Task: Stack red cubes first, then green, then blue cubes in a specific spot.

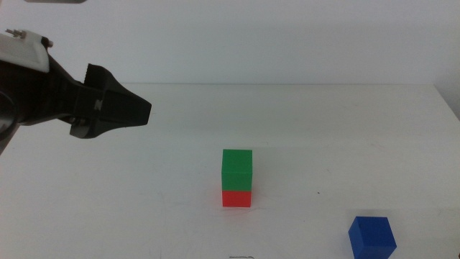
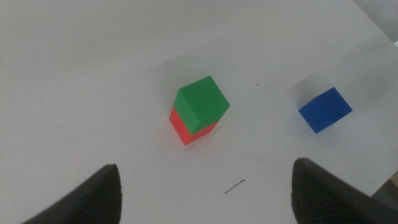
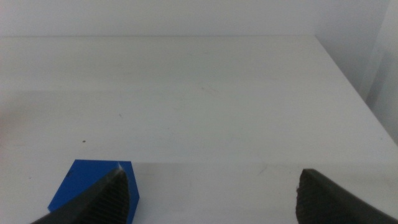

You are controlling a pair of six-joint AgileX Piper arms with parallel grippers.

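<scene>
The green cube [image 1: 237, 169] sits squarely on the red cube [image 1: 237, 198] on the white tabletop, near the middle front. The blue cube [image 1: 372, 236] lies alone at the front right. My left gripper [image 1: 144, 111] hangs in the air to the left of the stack, apart from it, open and empty. The left wrist view shows the green cube [image 2: 200, 102] on the red cube [image 2: 180, 127], the blue cube [image 2: 325, 109] and the gripper [image 2: 205, 180] with its jaws wide. My right gripper [image 3: 212, 177] is open and empty, out of the middle view, with the blue cube [image 3: 87, 183] beside one jaw.
The white table's right edge [image 1: 447, 104] and far edge against the wall [image 1: 287, 83] bound the surface. A small dark mark [image 2: 235, 186] lies on the tabletop in front of the stack.
</scene>
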